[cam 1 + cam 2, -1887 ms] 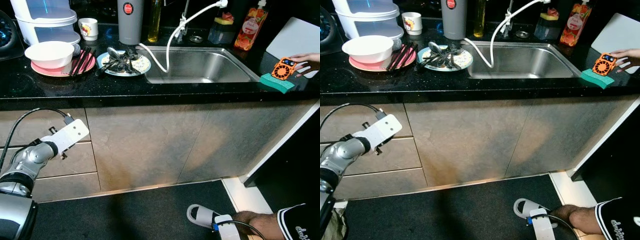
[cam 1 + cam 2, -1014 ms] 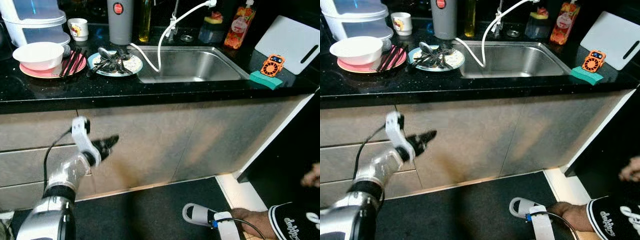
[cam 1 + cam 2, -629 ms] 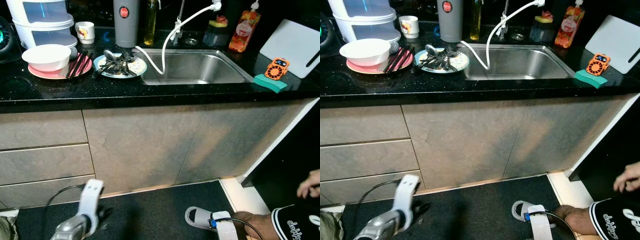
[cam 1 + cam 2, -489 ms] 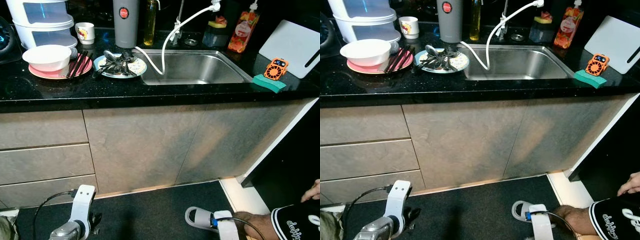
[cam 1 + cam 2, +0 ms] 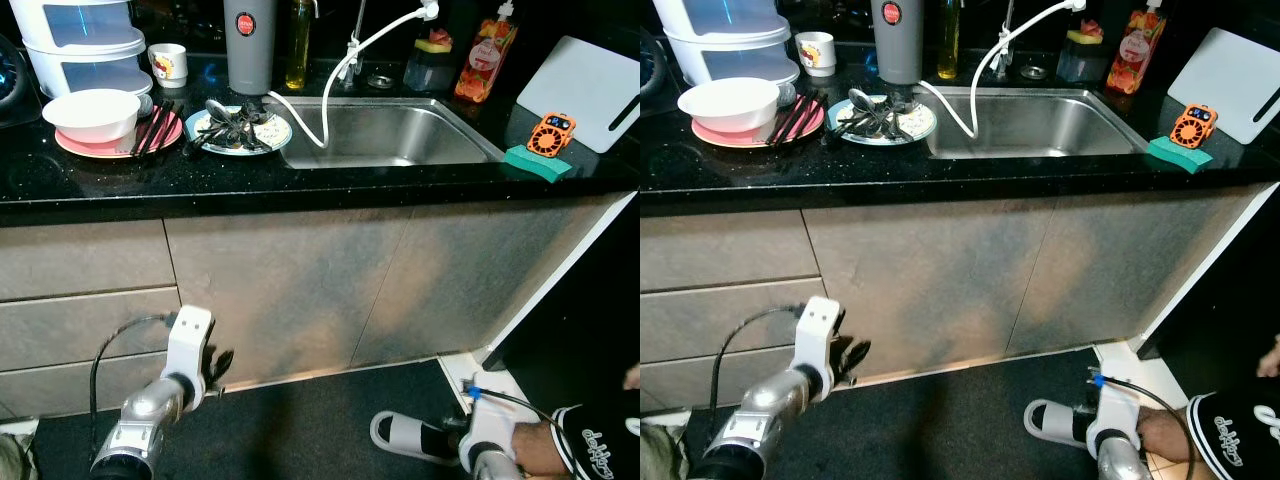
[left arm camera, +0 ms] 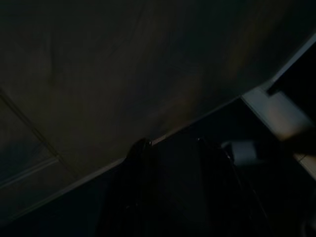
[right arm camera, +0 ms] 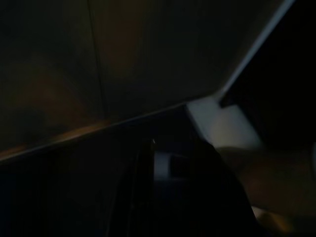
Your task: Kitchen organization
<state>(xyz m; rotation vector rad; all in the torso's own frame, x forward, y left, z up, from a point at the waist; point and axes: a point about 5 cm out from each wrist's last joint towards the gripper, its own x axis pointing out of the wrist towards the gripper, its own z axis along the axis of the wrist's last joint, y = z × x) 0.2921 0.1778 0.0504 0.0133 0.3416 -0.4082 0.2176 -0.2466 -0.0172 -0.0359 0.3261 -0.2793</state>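
While both arms hang low in front of the cabinets, all dishes sit untouched up on the black tabletop (image 5: pixel 120 180).

Far left on it: stacked white containers (image 5: pixel 72 35), white bowl (image 5: pixel 91 112) on a pink plate (image 5: pixel 70 143) with dark chopsticks (image 5: pixel 155 125) across the rim, mug (image 5: pixel 167 64) behind. Next: patterned plate (image 5: pixel 272 133) piled with cutlery (image 5: pixel 228 122), grey cylinder (image 5: pixel 248 45) behind it, then the steel sink (image 5: pixel 390 130) with white hose (image 5: pixel 330 90) dipping in. Right end: green sponge (image 5: pixel 536 161), orange gadget (image 5: pixel 550 132), white cutting board (image 5: pixel 592 78). Left gripper (image 5: pixel 220 366) down by the drawer fronts near the floor, fingers (image 6: pixel 143 163) slightly apart, holding nothing. Right gripper (image 5: pixel 1110 425) low beside a person's slippered foot (image 5: pixel 1055 420); cannot tell its finger state, wrist view too dark.
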